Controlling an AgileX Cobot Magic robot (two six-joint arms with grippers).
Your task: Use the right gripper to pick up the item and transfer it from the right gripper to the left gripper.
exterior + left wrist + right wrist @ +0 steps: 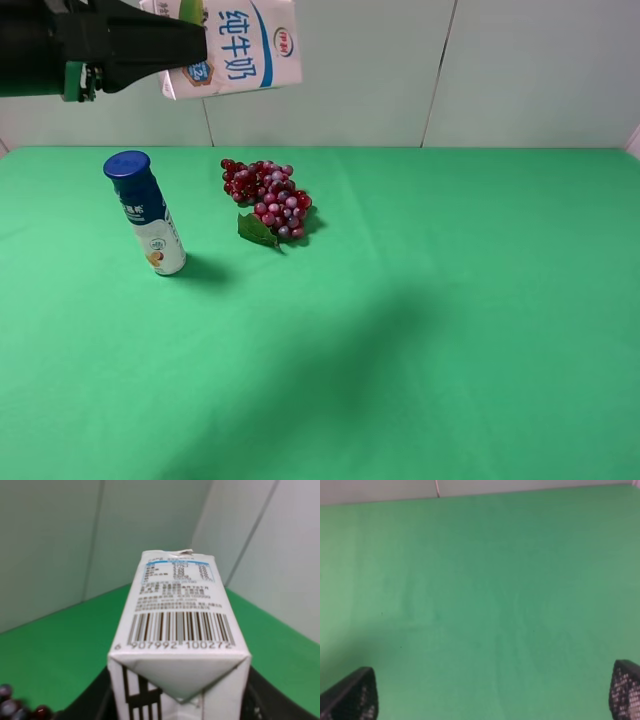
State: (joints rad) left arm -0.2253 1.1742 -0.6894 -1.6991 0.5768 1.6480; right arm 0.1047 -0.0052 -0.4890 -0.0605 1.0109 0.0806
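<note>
My left gripper is clenched on the milk carton and holds it high in the air, clear of the green surface. My black fingers press against the carton's two sides. In the left wrist view its barcode face is turned up toward the camera and one folded end is nearest. From the high camera, the face with the blue characters shows, and the carton is slightly tilted. It hangs above the blue-capped white bottle, nearer the front and to the right, in front of the pale wall.

My right gripper is released. Its two fingertips are spread wide apart over bare green surface with nothing between them. I cannot tell where it sits relative to the bottle.

The bottle stands upright on the surface. The bunch of red grapes lies near it, to its right and slightly farther back, not touching it.
</note>
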